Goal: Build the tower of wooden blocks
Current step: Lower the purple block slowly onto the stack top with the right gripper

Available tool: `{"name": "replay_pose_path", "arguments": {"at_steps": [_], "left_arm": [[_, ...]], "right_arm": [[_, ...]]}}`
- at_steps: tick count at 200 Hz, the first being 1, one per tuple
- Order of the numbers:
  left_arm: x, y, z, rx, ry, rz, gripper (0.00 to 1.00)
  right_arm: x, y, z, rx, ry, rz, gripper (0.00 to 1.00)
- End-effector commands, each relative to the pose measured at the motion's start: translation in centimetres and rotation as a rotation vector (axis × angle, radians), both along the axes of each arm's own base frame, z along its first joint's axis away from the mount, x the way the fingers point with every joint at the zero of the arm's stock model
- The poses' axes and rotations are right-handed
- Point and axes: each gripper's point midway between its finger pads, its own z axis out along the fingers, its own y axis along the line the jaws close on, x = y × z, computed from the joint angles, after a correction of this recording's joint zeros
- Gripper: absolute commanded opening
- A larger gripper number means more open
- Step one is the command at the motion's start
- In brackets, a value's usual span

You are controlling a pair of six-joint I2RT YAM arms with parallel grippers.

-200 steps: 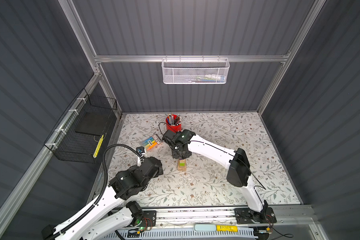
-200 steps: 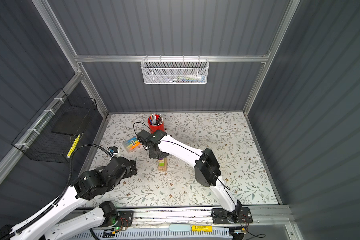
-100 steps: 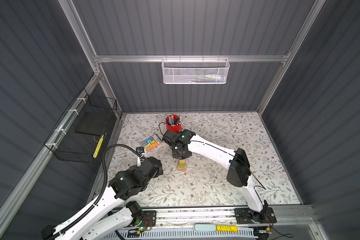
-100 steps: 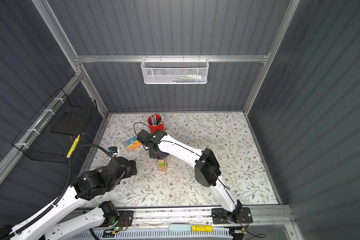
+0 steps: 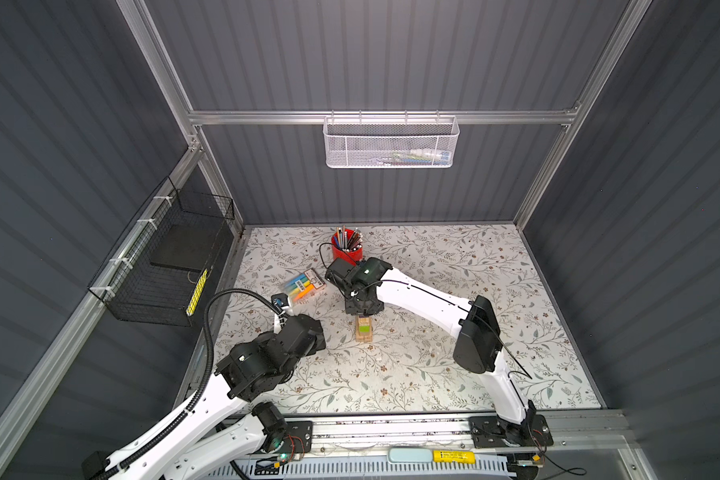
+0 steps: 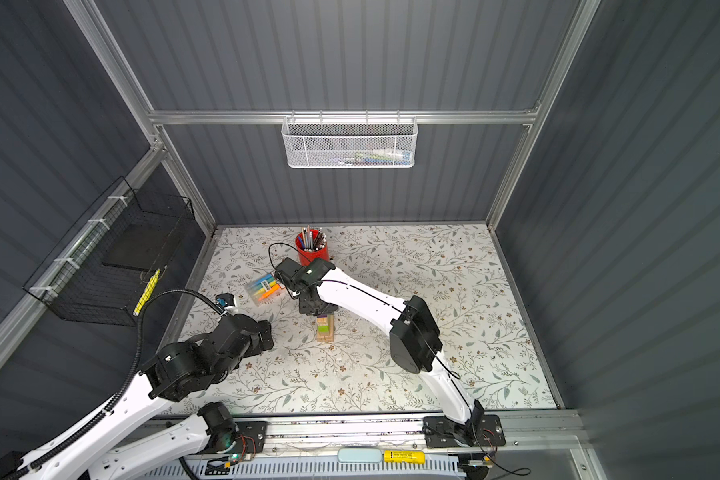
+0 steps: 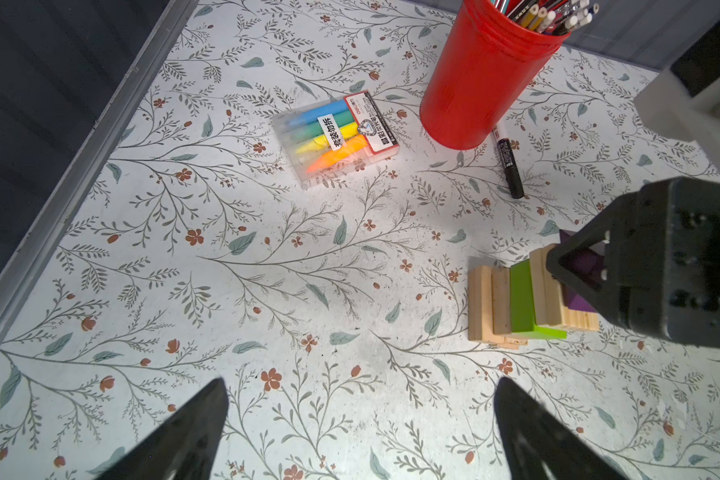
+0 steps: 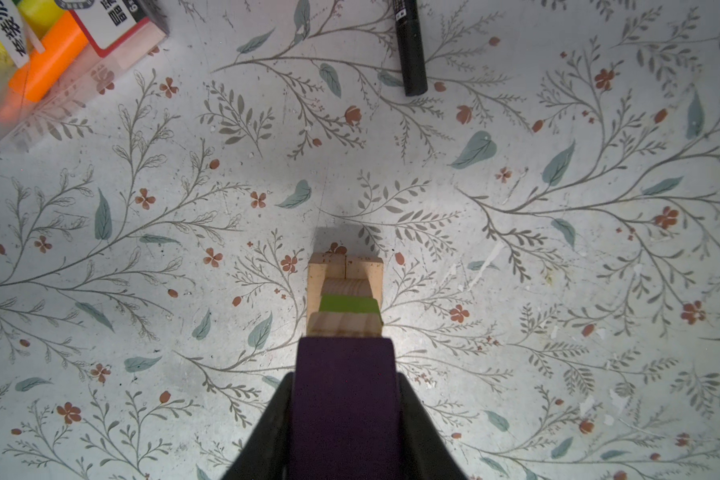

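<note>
The right gripper (image 8: pixel 345 386) is clamped on the purple block (image 8: pixel 344 365), one finger on each long side; it holds the block over one end of the wood block tower (image 5: pixel 363 328), and whether the block already touches the layer beneath I cannot tell; in a top view the gripper's black body covers the tower's upper end.

In both top views the tower stands on the floral table (image 5: pixel 433 353), a little left of the middle of the frame; it is a short stack of pale wood blocks (image 7: pixel 485 303) in crossed layers, with the green block (image 7: pixel 521 295) lying partway up, with pale wood below and above it.

The left gripper (image 7: pixel 360 386) has its jaws spread wide and holds nothing; it hangs over bare table, left of the tower and apart from it.

Above the tower in the frame stands the red cup (image 5: pixel 347 249) full of pencils; the highlighter pack (image 5: pixel 304 286) lies to the upper left; a black marker (image 7: pixel 508 162) lies flat just beside the cup.
</note>
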Motion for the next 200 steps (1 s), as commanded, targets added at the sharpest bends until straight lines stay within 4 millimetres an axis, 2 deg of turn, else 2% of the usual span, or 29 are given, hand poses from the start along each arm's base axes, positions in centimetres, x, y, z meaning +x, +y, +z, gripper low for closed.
{"name": "replay_pose_path", "arguments": {"at_steps": [1, 83, 200], "left_arm": [[-0.2, 0.8, -0.3, 0.028, -0.003, 0.018, 1.00], [-0.2, 0.8, -0.4, 0.029, -0.002, 0.019, 1.00], [-0.2, 0.8, -0.3, 0.026, -0.003, 0.020, 1.00]], "right_arm": [[0.6, -0.1, -0.3, -0.019, -0.007, -0.017, 0.14], [0.1, -0.9, 0.2, -0.041, -0.011, -0.035, 0.19], [-0.5, -0.9, 1.0, -0.023, -0.020, -0.044, 0.24]]}}
